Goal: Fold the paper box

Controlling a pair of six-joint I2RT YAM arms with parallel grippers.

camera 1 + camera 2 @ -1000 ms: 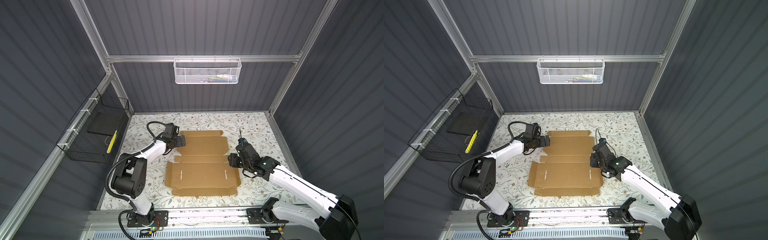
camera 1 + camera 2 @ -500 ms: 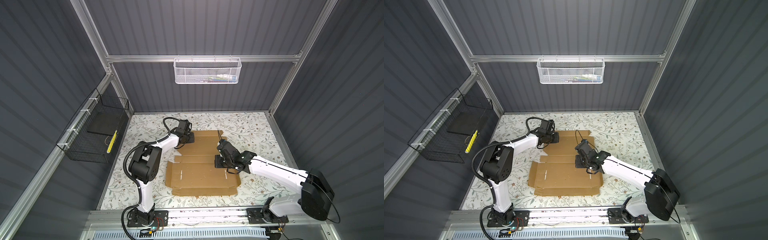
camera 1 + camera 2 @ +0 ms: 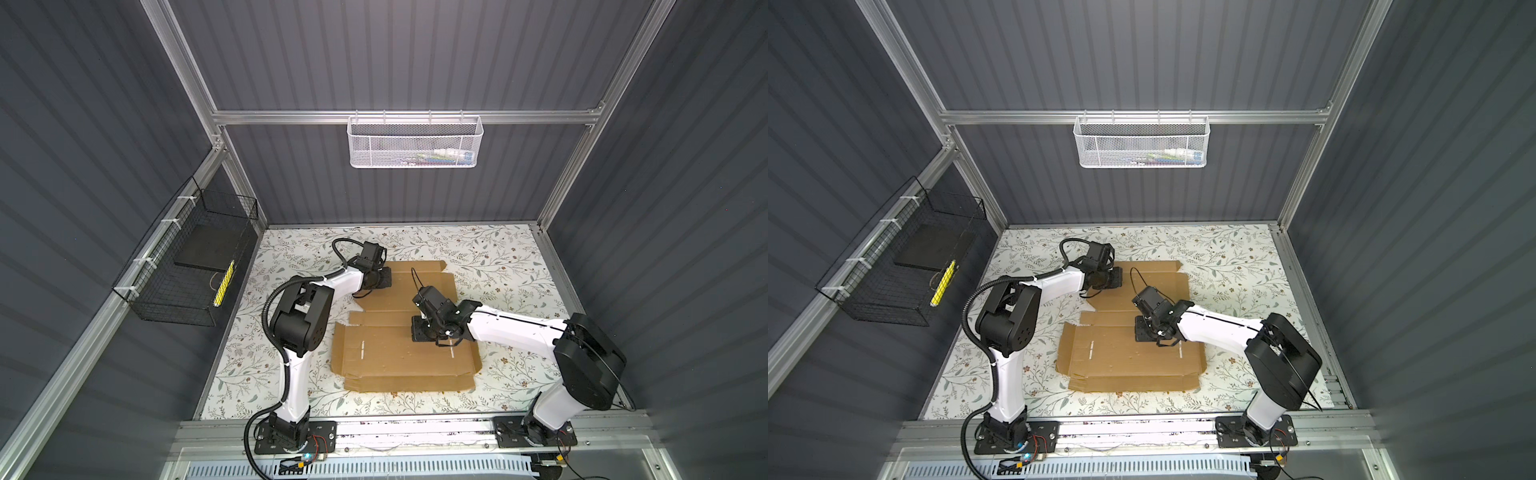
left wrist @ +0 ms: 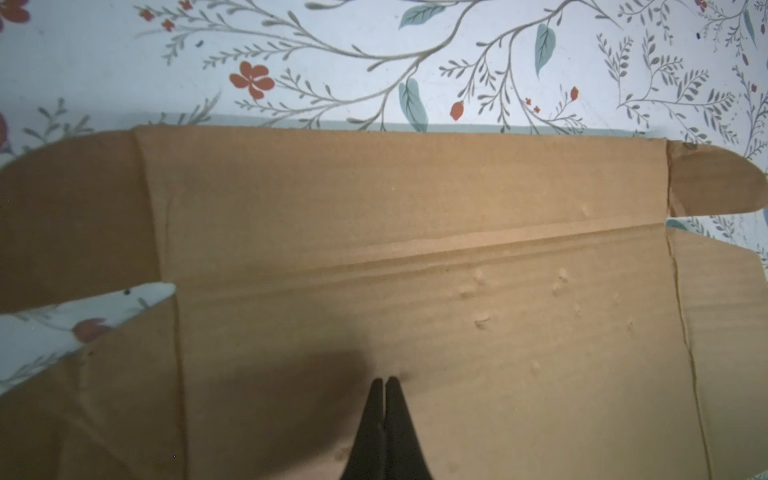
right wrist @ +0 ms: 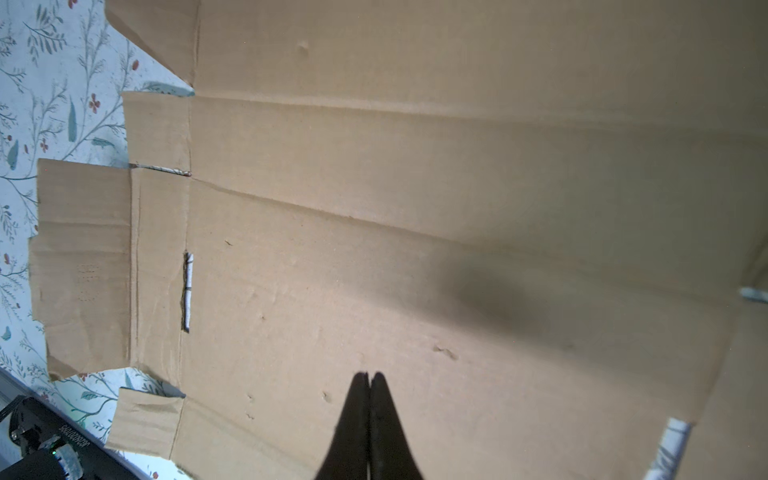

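Brown corrugated cardboard: we see the paper box [image 3: 399,357] lying flat and unfolded on the floral counter [image 3: 498,257]. Beneath our left pincer [image 4: 385,380], clenched empty, is its far panel; beneath our right pincer [image 5: 369,375], likewise clenched empty, its slotted panel.

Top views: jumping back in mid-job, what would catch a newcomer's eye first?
The brown box, lying as a flat unfolded sheet, fills the middle of the floral table. The left hand is shut over its far left panel and the right hand is shut near its middle, both with tips pointing down. After that come a white basket on the back rail and a black basket on the left wall.
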